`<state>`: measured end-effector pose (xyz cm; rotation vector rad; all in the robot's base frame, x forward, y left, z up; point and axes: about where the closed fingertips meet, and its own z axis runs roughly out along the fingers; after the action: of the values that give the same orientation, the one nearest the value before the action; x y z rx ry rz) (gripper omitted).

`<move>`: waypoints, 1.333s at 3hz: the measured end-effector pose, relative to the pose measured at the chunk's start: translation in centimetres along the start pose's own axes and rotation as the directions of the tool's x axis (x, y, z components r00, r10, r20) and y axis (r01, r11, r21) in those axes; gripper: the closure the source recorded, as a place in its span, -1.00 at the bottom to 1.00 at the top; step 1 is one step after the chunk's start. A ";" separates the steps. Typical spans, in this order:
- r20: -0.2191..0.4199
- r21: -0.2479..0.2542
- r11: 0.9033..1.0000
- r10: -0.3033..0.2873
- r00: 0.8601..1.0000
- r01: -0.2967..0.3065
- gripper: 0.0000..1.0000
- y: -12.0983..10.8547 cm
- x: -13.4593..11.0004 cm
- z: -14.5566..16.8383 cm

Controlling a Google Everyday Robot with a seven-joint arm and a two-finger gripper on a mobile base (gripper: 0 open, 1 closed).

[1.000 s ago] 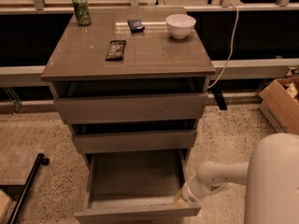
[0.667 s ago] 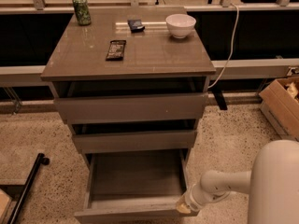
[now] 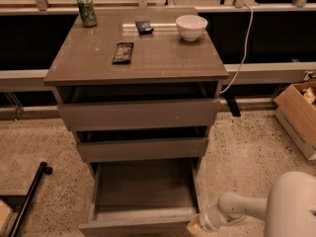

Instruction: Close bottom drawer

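Now the gripper (image 3: 196, 227) sits at the open bottom drawer (image 3: 143, 191), right front corner.
Pushing off-centre may jam it skewed; its grip state I cannot tell.

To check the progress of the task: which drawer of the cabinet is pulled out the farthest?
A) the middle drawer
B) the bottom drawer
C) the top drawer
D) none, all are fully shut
B: the bottom drawer stands far out with its grey inside showing, and the gripper is at its front right corner.
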<state>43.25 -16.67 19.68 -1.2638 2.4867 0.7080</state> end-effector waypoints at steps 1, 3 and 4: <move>0.020 -0.023 0.999 0.025 0.999 -0.024 1.00 -1.3 0.6 1.7; 0.064 -0.013 1.000 0.017 0.998 -0.017 1.00 -2.9 -1.0 3.0; 0.067 -0.014 1.000 0.009 0.998 -0.008 1.00 -3.2 -1.4 3.1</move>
<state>46.67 -15.64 16.69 -1.2142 2.4396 0.7576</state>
